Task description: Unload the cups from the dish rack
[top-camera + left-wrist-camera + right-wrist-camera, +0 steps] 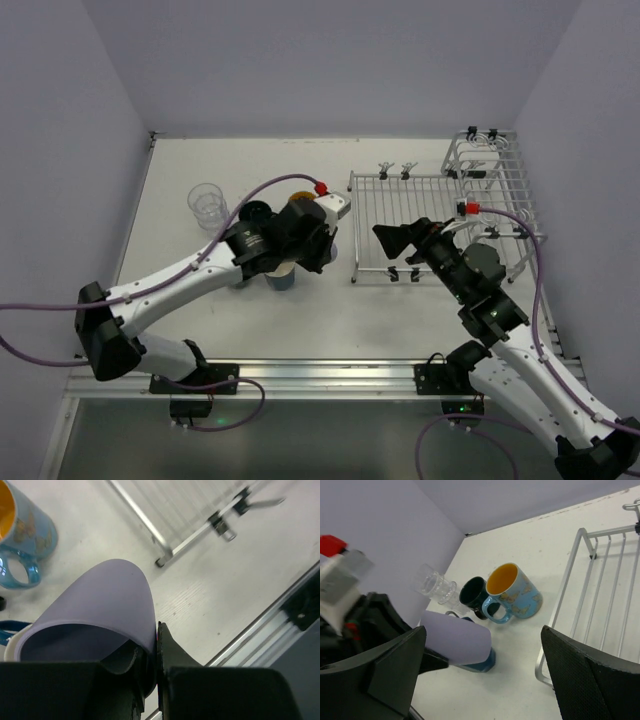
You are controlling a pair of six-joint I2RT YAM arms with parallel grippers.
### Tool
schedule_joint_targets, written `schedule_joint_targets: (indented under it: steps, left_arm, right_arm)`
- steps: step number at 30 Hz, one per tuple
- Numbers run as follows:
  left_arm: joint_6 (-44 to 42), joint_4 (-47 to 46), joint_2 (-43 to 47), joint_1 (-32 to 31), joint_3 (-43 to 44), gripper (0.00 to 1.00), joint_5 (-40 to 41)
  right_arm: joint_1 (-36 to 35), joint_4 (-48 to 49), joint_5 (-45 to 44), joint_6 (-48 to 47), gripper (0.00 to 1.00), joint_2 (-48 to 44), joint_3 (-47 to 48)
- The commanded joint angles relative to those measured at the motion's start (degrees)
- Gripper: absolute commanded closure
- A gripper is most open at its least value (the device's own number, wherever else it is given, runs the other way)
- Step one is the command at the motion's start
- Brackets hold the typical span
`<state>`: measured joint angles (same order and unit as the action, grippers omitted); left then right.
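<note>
Left wrist view: my left gripper [152, 652] is clamped on the lavender tumbler [100, 605], pinching its rim wall. The tumbler is tipped sideways, smooth, matte and rounded. To its right lies the dish rack [400, 215] of thin silver wire. My right gripper [395, 245] gapes wide over the rack's near corner, holding nothing.

The left arm [170, 285] and right arm [530, 370] are white shells with black joints, trailed by purple cables [40, 304]. Left hand [155, 641] and right hand [392, 245] are black, each red-tabbed.
</note>
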<state>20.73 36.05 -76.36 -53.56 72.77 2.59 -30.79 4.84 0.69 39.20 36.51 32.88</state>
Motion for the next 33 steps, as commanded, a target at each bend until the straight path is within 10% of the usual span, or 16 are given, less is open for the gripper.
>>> schedule_joint_targets:
  steps: [1,21,24,28,33]
  left_arm:
    - [-4.47,7.89,-4.58,-1.72,2.55,1.0,5.05]
    - [-6.49,6.13,-24.36,-4.97,2.64,0.99,2.77]
    - [-6.23,5.96,-24.98,-4.97,2.9,0.84,3.03]
    - [-5.97,6.57,-24.54,-4.97,3.95,0.42,4.09]
    - [-5.79,7.63,-23.75,-4.97,4.39,0.18,6.63]
  right_arm:
    - [0.02,-4.31,-3.68,-4.65,0.01,-2.14,2.71]
    - [-0.06,-14.24,-18.44,-5.97,0.01,-19.28,1.04]
    - [-0.06,-15.04,-18.44,-6.24,0.01,-20.69,1.31]
    - [-0.06,-15.48,-18.18,-6.07,0.01,-20.69,1.31]
    - [0.02,-15.48,-19.05,-6.59,0.01,-19.81,1.66]
